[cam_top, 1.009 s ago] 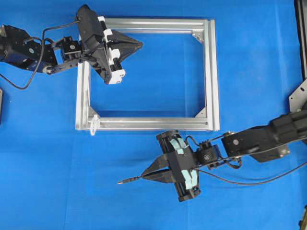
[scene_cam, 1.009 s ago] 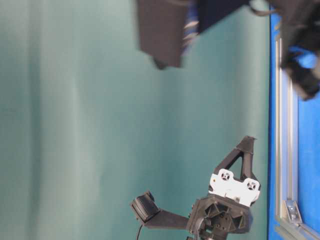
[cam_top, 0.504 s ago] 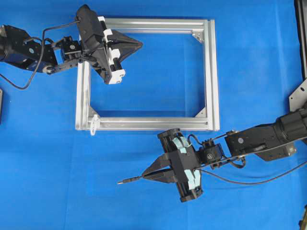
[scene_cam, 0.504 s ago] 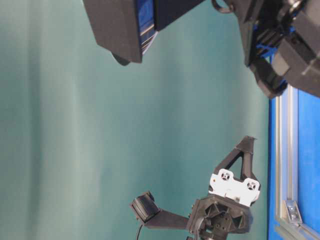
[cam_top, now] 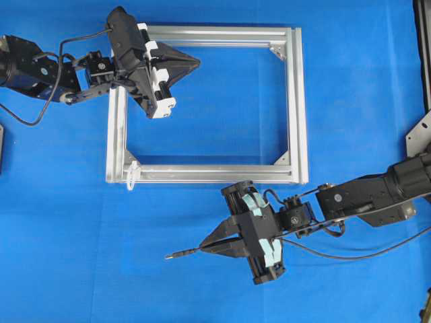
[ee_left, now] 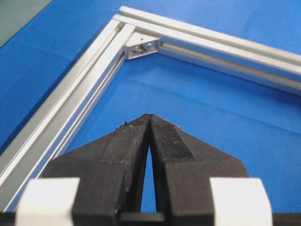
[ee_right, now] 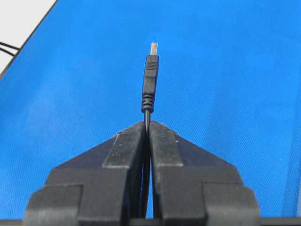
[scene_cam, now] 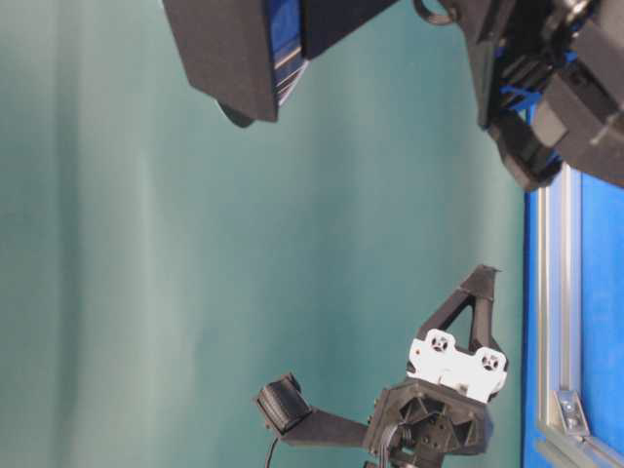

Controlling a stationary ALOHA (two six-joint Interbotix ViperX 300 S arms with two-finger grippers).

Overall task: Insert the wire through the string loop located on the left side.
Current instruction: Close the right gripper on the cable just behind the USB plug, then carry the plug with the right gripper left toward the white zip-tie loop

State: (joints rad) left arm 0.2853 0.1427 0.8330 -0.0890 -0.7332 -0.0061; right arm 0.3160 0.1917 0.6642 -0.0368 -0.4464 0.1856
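Observation:
My right gripper (cam_top: 203, 249) is shut on the wire (ee_right: 150, 87), below the silver frame (cam_top: 296, 101). The wire's slim plug tip (cam_top: 172, 256) sticks out past the fingertips toward the left, above the blue mat. The rest of the wire (cam_top: 357, 256) trails off to the right. The whitish string loop (cam_top: 131, 175) hangs at the frame's lower left corner, up and left of the plug and apart from it. My left gripper (cam_top: 197, 64) is shut on nothing, hovering inside the frame's top left part; the wrist view shows its tips (ee_left: 149, 116) pressed together over the mat.
The blue mat (cam_top: 81, 256) covers the table. A metal corner bracket (ee_left: 139, 44) sits in the frame corner ahead of the left gripper. A dark stand edge (cam_top: 421, 54) and a metal plate (cam_top: 419, 138) lie at the right border.
The right gripper with the wire has stayed in about the same place in the overhead view. The left arm has not moved.

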